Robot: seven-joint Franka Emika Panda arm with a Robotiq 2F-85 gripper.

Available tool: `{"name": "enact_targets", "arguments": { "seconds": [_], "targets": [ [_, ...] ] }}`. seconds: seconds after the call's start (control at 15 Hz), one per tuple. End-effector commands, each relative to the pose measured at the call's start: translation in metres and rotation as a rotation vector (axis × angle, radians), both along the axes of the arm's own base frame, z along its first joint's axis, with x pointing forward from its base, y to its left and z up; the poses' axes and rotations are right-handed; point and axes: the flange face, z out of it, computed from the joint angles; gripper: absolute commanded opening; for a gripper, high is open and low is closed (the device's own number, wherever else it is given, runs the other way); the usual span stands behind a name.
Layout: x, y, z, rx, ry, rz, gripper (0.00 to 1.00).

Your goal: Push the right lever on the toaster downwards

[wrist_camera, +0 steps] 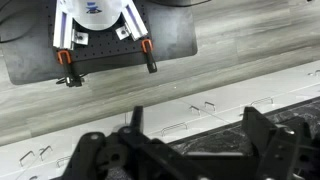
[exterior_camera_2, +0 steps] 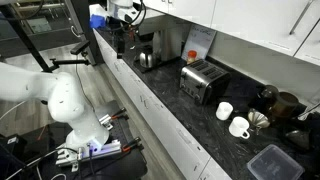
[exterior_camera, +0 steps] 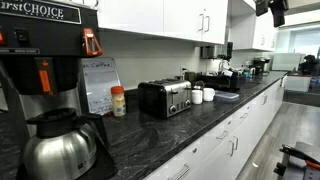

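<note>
The toaster is low and boxy, black with a brushed-steel face, and stands on the dark countertop against the wall. It also shows in both exterior views. Its levers are too small to tell apart. My gripper hangs high above the counter's front edge, well away from the toaster, and also shows in an exterior view. In the wrist view the gripper has its fingers wide apart and empty, over the counter edge. The toaster is not in the wrist view.
A tall black coffee machine and a steel coffee pot stand at one end of the counter. A small bottle, white mugs and a plastic container sit near the toaster. The robot's base cart stands on the floor.
</note>
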Motion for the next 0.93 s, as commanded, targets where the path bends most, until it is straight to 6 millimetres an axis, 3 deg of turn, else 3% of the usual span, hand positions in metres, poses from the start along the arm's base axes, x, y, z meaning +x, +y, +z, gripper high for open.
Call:
{"name": "enact_targets", "arguments": {
  "seconds": [0.0,0.87],
  "targets": [
    [0.0002,-0.0001,0.0005,0.0,0.001,0.0,1.0],
    [0.0002,-0.0061,-0.0005,0.005,0.001,-0.005,1.0]
  ]
}}
